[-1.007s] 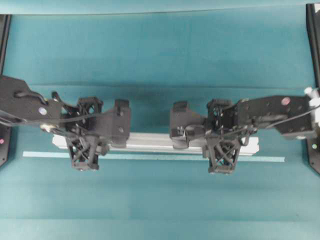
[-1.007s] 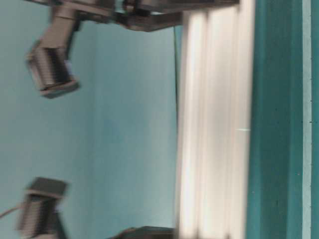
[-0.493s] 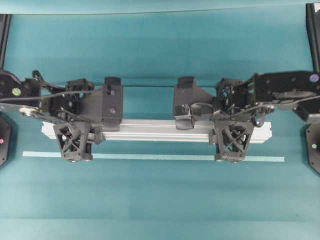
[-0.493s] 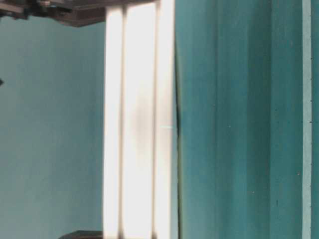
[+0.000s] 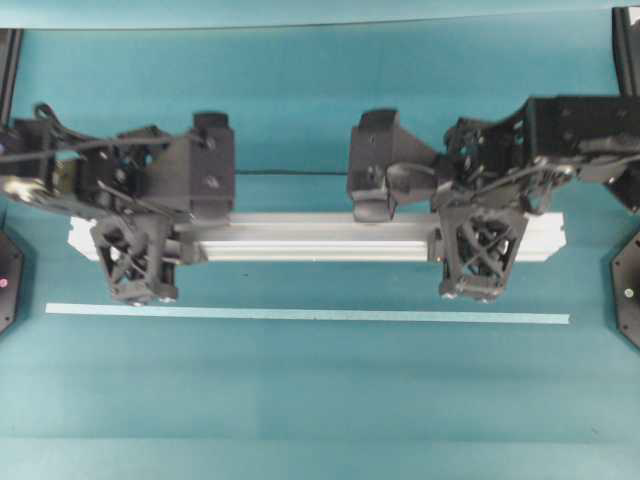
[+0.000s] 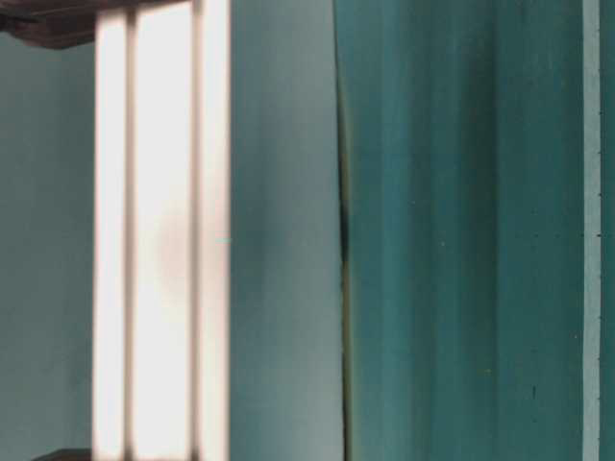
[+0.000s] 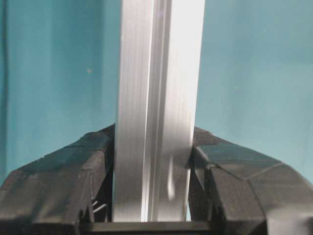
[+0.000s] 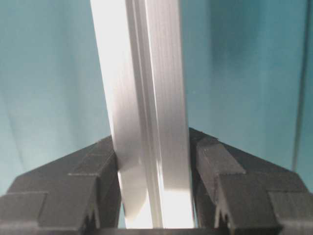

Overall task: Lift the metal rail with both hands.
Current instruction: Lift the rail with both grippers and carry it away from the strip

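Note:
The metal rail (image 5: pixel 320 238) is a long grooved silver bar lying level across the overhead view, held off the teal table. My left gripper (image 5: pixel 140 240) is shut on it near its left end, and my right gripper (image 5: pixel 485 235) is shut on it near its right end. In the left wrist view the rail (image 7: pixel 156 98) runs straight up between both black fingers (image 7: pixel 63 186), which press its sides. The right wrist view shows the rail (image 8: pixel 142 88) clamped the same way between the fingers (image 8: pixel 230 186). In the table-level view the rail (image 6: pixel 163 250) is a bright blurred band away from the table.
A thin pale-green tape strip (image 5: pixel 300 315) lies flat on the table nearer the front than the rail, and shows as a line (image 6: pixel 591 230) in the table-level view. Black arm bases (image 5: pixel 628 290) stand at the left and right edges. A dark seam (image 6: pixel 341 230) marks the table's back edge.
Both grippers have carried the rail upward, away from the tape strip. It looks larger from overhead. In the table-level view it has slid from the table to the backdrop.

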Robot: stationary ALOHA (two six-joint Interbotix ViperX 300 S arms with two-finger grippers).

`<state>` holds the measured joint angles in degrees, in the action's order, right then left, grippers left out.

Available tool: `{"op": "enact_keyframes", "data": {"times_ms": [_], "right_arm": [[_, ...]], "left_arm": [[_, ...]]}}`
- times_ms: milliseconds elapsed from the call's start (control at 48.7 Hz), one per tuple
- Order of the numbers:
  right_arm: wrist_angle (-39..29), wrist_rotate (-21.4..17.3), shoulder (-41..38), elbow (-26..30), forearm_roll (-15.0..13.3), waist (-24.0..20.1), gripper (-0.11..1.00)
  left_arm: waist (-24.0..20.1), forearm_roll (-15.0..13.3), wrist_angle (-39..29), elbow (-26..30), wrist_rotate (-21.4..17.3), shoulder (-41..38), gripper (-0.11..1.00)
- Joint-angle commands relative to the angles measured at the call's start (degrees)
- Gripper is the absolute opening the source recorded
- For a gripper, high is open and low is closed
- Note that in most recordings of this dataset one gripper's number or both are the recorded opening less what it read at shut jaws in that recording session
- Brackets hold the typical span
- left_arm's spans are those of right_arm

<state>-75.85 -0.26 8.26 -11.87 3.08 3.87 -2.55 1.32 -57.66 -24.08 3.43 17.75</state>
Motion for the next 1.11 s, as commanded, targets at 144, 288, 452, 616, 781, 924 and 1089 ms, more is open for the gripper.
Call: {"op": "enact_keyframes", "data": {"times_ms": [144,288,452,616,781,924,1089], "right_arm": [[-3.87,-0.79,1.41,5.10,0.18,0.18,0.38],[-5.63,-0.97,1.41,8.09,0.18,0.00,0.38],[-7.38,-3.43,1.41,13.71,0.18,-0.53,0.38],[-12.57,-4.39,1.23,17.49,-0.62,-0.70,0.38],[-14.41,-4.39,1.58,20.48,-0.53,-0.79,0.38],[-14.68,-4.39,1.49,23.20,-0.97,-0.79,0.38],[-14.85,-4.31,1.41,25.58,-1.32,-0.79,0.38]], "left_arm": [[-0.62,0.18,-4.75,6.68,0.44,3.69,0.36],[-0.62,0.18,-7.03,9.40,0.44,3.96,0.36],[-0.62,0.18,-8.61,11.60,0.79,3.96,0.36],[-0.62,0.18,-9.58,14.94,0.79,3.96,0.36],[-1.23,0.18,-12.22,19.16,0.44,3.96,0.36],[-1.67,0.18,-13.71,22.68,0.53,3.96,0.36],[-1.67,0.18,-13.97,26.02,0.70,3.96,0.36]]}}
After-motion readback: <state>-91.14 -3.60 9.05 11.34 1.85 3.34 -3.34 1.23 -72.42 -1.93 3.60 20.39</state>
